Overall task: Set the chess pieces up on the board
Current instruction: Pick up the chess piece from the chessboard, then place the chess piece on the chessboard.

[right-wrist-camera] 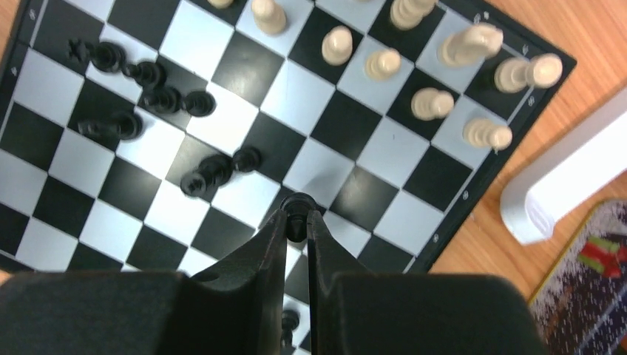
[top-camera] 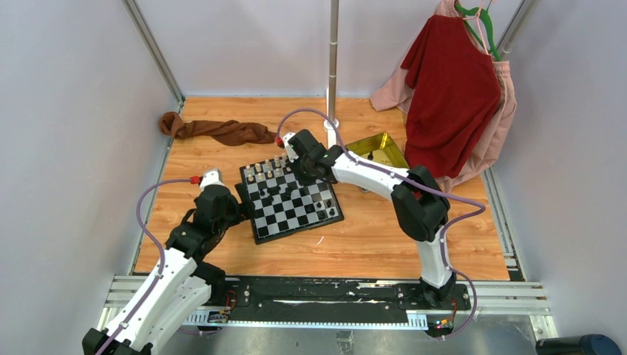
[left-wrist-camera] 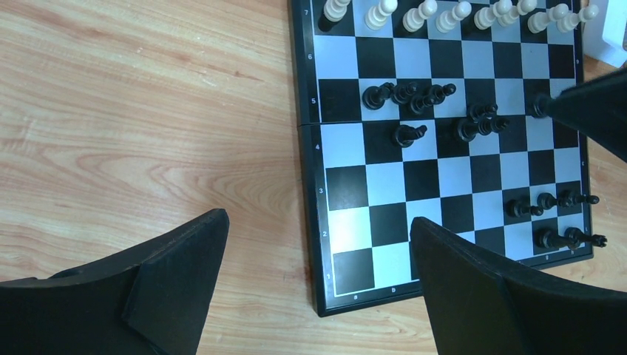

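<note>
The checkered board (top-camera: 275,220) (left-wrist-camera: 440,177) (right-wrist-camera: 310,96) lies mid-table, slightly turned. Cream chess pieces (top-camera: 266,170) (left-wrist-camera: 451,15) (right-wrist-camera: 432,103) stand in rows at its far edge. Black chess pieces (left-wrist-camera: 414,96) (right-wrist-camera: 159,96) crowd the middle squares, and a few more stand at the near right corner (left-wrist-camera: 551,200). My right gripper (top-camera: 304,174) (right-wrist-camera: 297,214) hangs over the board's far right part, shut on a small black piece (right-wrist-camera: 297,205). My left gripper (top-camera: 235,211) (left-wrist-camera: 318,225) is wide open with nothing in it, straddling the board's near left corner.
A brown cloth (top-camera: 218,131) lies at the back left. A yellow-gold tin (top-camera: 381,150) (right-wrist-camera: 591,281) sits right of the board. A metal pole (top-camera: 333,66) rises behind the board from a white base (right-wrist-camera: 569,177). Red and pink garments (top-camera: 451,96) hang at back right.
</note>
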`<act>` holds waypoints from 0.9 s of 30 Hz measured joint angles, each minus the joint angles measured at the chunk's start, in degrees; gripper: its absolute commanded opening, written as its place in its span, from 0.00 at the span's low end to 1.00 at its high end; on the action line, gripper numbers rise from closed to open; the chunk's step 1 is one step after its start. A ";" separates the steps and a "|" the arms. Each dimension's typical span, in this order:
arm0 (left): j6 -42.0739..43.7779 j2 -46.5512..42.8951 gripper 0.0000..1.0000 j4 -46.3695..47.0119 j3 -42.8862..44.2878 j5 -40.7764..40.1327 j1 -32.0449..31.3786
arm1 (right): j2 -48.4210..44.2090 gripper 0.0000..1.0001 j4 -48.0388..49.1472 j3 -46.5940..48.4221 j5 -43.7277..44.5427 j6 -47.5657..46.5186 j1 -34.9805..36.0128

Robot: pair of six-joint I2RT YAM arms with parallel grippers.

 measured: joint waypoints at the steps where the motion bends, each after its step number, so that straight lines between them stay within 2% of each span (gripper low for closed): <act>1: 0.00 -0.09 1.00 -0.02 0.00 0.00 0.00 | -0.90 0.02 0.09 -1.09 0.09 0.00 0.00; 18: 0.00 -1.75 1.00 -0.04 0.00 -1.03 0.00 | -23.21 0.02 0.00 -19.61 5.05 0.20 2.69; 27: 0.00 -1.79 1.00 -0.04 0.00 -1.03 0.00 | -26.10 0.02 -0.55 -24.44 7.69 1.75 9.51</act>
